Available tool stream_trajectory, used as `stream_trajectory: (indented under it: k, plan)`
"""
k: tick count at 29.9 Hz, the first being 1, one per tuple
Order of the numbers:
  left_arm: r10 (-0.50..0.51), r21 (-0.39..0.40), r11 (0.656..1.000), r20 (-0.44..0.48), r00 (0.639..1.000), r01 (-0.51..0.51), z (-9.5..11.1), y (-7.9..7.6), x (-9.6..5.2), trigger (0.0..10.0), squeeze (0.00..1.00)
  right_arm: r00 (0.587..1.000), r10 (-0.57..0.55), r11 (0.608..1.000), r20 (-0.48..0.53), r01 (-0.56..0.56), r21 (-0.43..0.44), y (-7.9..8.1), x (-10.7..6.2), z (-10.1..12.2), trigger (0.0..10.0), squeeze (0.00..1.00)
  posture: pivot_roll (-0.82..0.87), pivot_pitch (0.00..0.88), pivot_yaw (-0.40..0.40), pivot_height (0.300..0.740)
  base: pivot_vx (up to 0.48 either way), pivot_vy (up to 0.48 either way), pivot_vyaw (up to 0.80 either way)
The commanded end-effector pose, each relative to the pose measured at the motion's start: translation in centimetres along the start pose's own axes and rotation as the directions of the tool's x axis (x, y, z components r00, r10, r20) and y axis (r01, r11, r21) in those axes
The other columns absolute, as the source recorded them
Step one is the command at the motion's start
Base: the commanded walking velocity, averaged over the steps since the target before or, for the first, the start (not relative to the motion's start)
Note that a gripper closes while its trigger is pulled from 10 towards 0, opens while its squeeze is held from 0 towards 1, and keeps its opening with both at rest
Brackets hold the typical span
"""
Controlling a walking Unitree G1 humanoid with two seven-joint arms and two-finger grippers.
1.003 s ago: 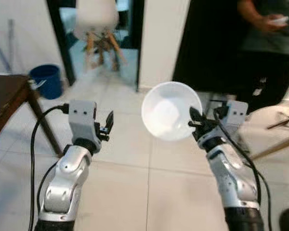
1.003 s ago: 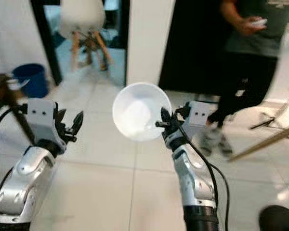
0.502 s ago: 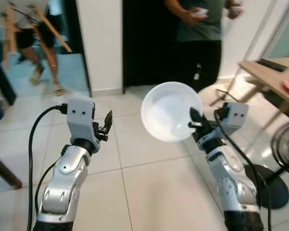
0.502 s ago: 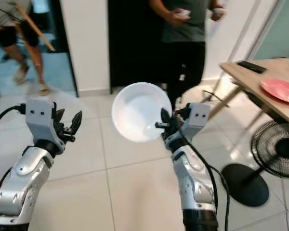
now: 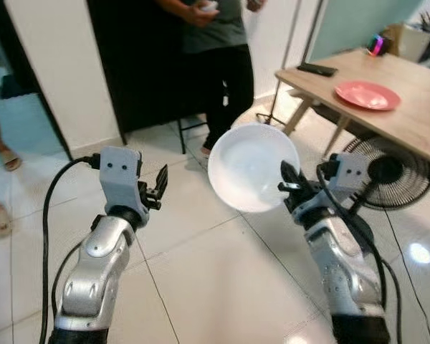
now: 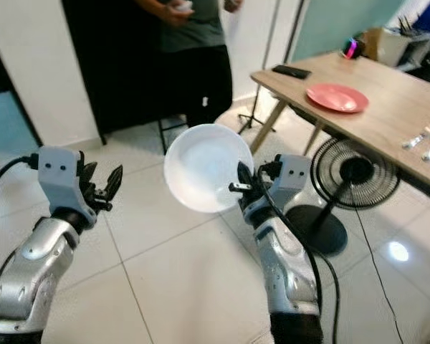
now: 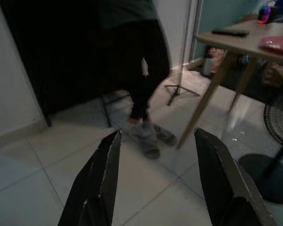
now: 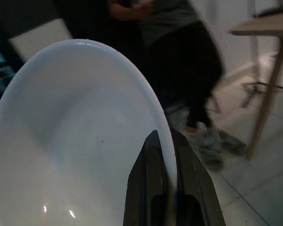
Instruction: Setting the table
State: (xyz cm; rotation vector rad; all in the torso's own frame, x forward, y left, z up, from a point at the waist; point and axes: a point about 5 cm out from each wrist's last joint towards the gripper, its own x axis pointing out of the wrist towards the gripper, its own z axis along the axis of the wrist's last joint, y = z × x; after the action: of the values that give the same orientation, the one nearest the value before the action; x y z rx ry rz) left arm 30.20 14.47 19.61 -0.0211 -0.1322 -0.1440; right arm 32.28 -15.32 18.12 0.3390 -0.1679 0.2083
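A white bowl [image 5: 252, 166] hangs in front of me at chest height, its hollow facing me. My right gripper [image 5: 285, 185] is shut on its right rim, one finger inside and one outside, as the right wrist view shows at the bowl's edge [image 8: 166, 141]. My left gripper [image 5: 160, 188] is raised on the left, open and holding nothing; its two fingers [image 7: 101, 183] stand well apart. A wooden table [image 5: 394, 122] stands at the right with a pink plate [image 5: 368, 94] on it.
A person in dark trousers [image 5: 226, 72] stands ahead by a black panel on legs. A standing fan [image 6: 344, 179] is on the tiled floor beside the table. Cutlery [image 6: 424, 141] and a dark remote [image 6: 292, 71] lie on the table. Another person's foot [image 5: 0, 218] shows at far left.
The whole view has swung right as I turn: the table, plate and fan have come closer into view, and the person has shifted left. Both arms hold the same pose, bowl still gripped.
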Motion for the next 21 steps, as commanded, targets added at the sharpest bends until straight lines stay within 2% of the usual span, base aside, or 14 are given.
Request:
stream_trajectory:
  k: [1,21]
  plan:
    - [-0.007,-0.005,1.000,-0.004,1.000,0.007,-0.01,-0.07,-0.04,10.0,0.00,1.000,-0.008,1.000,0.013,0.009,-0.003,-0.15,-0.02,0.32,10.0,0.00,0.03,0.000,0.072,0.740,0.000,0.000,-0.78]
    - [-0.015,-0.004,1.000,0.001,1.000,0.015,0.22,-0.10,0.26,10.0,0.00,1.000,-0.012,1.000,0.020,0.012,-0.002,-0.13,0.19,0.35,10.0,0.00,0.03,0.000,0.077,0.740,0.000,0.000,-0.78]
